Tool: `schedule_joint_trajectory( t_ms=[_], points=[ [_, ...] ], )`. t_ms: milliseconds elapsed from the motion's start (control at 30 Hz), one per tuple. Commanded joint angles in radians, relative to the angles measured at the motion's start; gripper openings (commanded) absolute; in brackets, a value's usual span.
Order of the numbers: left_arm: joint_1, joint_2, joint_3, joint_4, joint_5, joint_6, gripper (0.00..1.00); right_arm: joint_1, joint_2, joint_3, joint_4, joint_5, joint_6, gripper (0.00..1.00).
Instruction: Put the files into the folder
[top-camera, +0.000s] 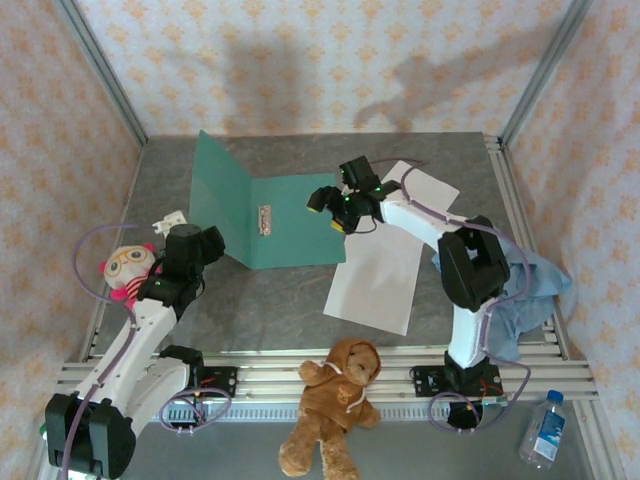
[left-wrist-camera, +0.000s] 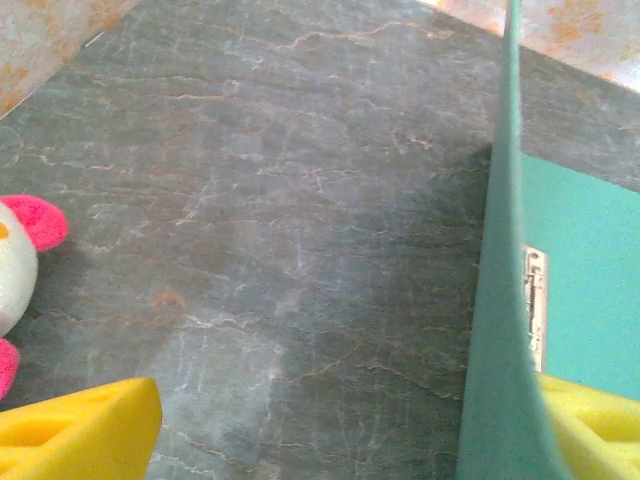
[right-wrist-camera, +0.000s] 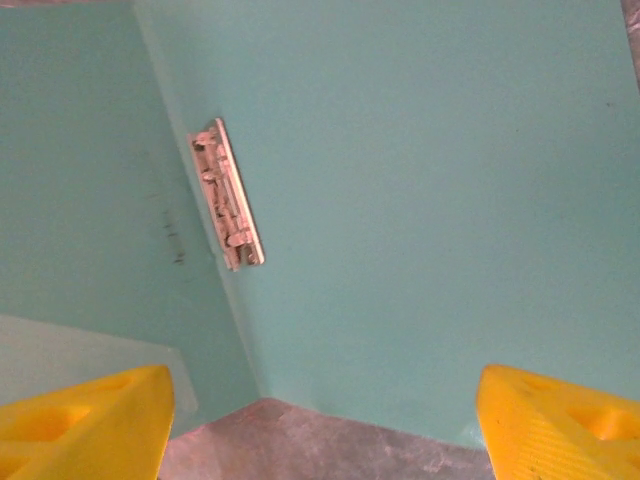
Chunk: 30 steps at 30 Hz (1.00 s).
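Two thin white paper sheets lie flat on the grey veined surface, just right of the matte teal card folder. The folder is open, left cover upright, with a metal clip by the fold. The left hand, spread wide, has that cover beside one finger. The right hand hovers wide open over the folder, empty.

The grey marbled table carries an open teal folder, one cover flat, the other raised. A white sheet lies just right of it, a second sheet farther back. A blue cloth drapes over the right edge, a pink-and-white soft toy sits at the left, and a teddy bear lies across the near rails
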Motion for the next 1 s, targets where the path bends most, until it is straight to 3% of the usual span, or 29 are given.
schedule_joint_trajectory(
  t_ms=[0, 233, 400, 733, 900, 967],
  points=[
    [0.025, 0.027, 0.037, -0.103, -0.03, -0.031, 0.86, 0.003, 0.049, 0.062, 0.013, 0.009, -0.029, 0.79],
    [0.09, 0.11, 0.06, -0.175, -0.007, -0.073, 0.9, 0.003, 0.123, 0.127, -0.011, 0.005, -0.051, 0.79],
    [0.144, 0.183, 0.057, -0.158, 0.102, -0.077, 0.98, 0.002, 0.152, 0.124, -0.002, 0.003, -0.045, 0.79],
    [0.201, 0.294, 0.124, -0.17, 0.2, -0.065, 0.99, 0.002, 0.161, 0.096, 0.023, 0.004, -0.038, 0.79],
    [0.201, 0.302, 0.178, -0.157, 0.333, -0.041, 0.97, 0.003, 0.161, 0.081, 0.027, 0.005, -0.039, 0.79],
    [0.198, 0.315, 0.189, -0.127, 0.407, -0.04, 0.92, 0.003, 0.156, 0.069, 0.032, 0.001, -0.037, 0.79]
  ],
)
